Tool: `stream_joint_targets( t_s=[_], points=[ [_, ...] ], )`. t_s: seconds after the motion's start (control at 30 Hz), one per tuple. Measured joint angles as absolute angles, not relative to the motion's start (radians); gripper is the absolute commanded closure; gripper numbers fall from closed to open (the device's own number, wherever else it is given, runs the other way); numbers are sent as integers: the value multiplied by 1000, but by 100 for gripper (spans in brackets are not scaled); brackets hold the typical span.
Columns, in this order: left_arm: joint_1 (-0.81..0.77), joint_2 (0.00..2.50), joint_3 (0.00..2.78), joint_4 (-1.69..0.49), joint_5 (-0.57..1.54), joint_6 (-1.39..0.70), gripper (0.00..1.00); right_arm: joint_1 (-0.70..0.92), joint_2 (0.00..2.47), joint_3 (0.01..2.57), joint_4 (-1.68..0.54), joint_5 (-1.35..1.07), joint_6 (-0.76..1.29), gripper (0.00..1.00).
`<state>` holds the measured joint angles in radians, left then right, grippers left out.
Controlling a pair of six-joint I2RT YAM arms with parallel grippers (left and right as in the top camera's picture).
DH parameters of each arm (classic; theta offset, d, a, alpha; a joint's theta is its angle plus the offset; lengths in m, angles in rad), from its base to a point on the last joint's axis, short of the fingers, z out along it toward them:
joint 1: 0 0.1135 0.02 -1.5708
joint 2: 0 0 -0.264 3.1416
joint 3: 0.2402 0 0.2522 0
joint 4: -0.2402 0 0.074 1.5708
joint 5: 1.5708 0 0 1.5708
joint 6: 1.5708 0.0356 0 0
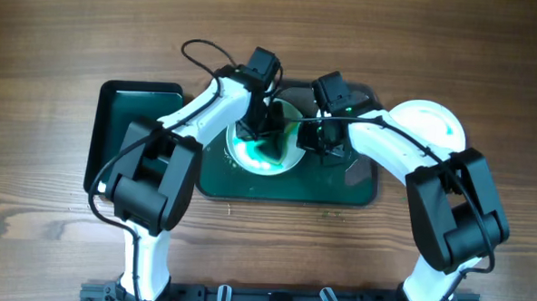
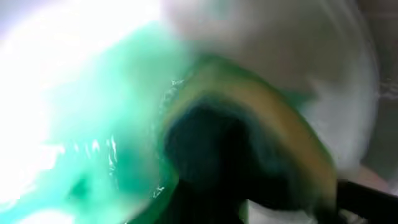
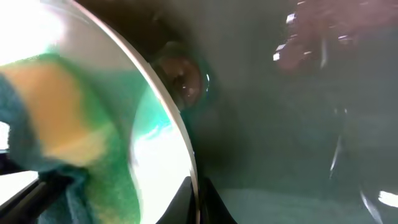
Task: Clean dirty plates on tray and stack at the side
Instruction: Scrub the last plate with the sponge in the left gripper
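Scrubbing entry: smeared plate (image 1: 250,155) on tray (image 1: 358,187), mid-tabletop. Left hand (image 1: 265,138) clamped on sponge (image 3: 56,118); right hand (image 1: 311,140) apparently pinching the rim. Risks: rim pinch slipping under scrub pressure, smeared plate skidding; elbow bumping second plate (image 1: 428,126) just beside the tray.

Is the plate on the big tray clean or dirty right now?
Dirty: the plate on the tray shows bright teal-green smears around the sponge, overhead and in both wrist views.
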<state>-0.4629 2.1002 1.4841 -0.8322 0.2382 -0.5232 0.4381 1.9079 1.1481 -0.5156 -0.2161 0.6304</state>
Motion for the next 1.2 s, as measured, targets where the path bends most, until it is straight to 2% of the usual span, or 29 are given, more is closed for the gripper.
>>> stream_joint_targets(
  t_s=[0.03,0.13,0.23,0.47,0.57,0.7,0.83,0.9,0.97,1.07,1.13,1.2],
  points=[
    [-472,2100,1500,-908,153,-604,96,442,1909,1148,-515,-220,630,96],
    [-480,2098,1504,-943,70,-722,96,444,1911,1148,-508,-235,624,96],
    [-498,2098,1504,-932,50,-736,96,444,1912,1148,-508,-235,623,95],
    [-489,2098,1489,-788,239,-371,96,432,1912,1148,-508,-216,623,96],
    [-489,2098,1485,-734,244,-324,96,432,1912,1148,-507,-215,623,96],
    [-488,2096,1506,-923,-67,-678,96,440,1913,1148,-504,-226,623,96],
    [-484,2096,1507,-1038,-209,-818,96,440,1913,1148,-503,-228,623,96],
    [-484,2096,1505,-1020,-157,-737,96,440,1913,1148,-504,-228,623,96],
    [-469,2096,1501,-957,18,-511,96,434,1913,1148,-514,-214,622,96],
    [-468,2098,1491,-824,298,-285,96,422,1913,1147,-517,-202,619,96],
    [-472,2104,1488,-766,347,-270,96,422,1913,1147,-518,-202,616,95],
    [-471,2104,1485,-743,282,-362,96,422,1913,1147,-510,-202,616,96]
  ],
)
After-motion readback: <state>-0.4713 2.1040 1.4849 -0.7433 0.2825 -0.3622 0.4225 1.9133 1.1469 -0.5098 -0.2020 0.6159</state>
